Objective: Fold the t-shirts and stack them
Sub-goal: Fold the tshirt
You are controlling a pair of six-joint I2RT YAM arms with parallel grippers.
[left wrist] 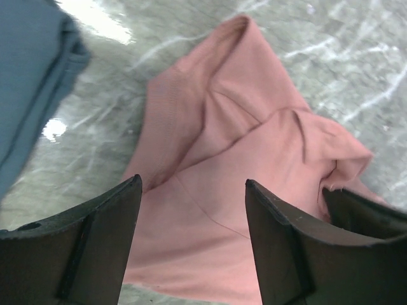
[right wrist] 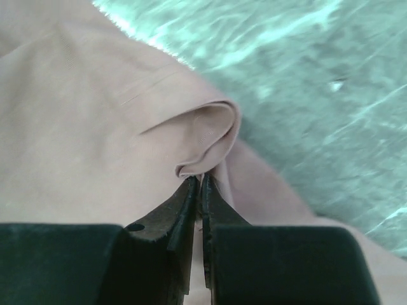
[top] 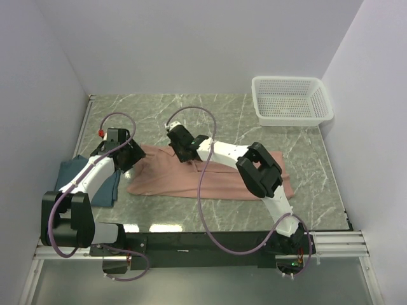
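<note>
The salmon-pink t-shirt [top: 191,178] lies crumpled across the middle of the marble table [top: 229,114]. My right gripper [right wrist: 200,178] is shut on a raised fold of that pink cloth [right wrist: 203,136] near the shirt's far edge [top: 181,152]. My left gripper [left wrist: 191,187] hovers open above the shirt's left end [left wrist: 210,159], with nothing between its fingers. The dark teal-blue t-shirt [top: 92,184] rests at the table's left side under the left arm, and its edge shows in the left wrist view [left wrist: 32,76].
A white mesh basket [top: 291,100] stands at the back right corner. White walls close in the table on three sides. Bare marble lies behind the pink shirt and at the far right.
</note>
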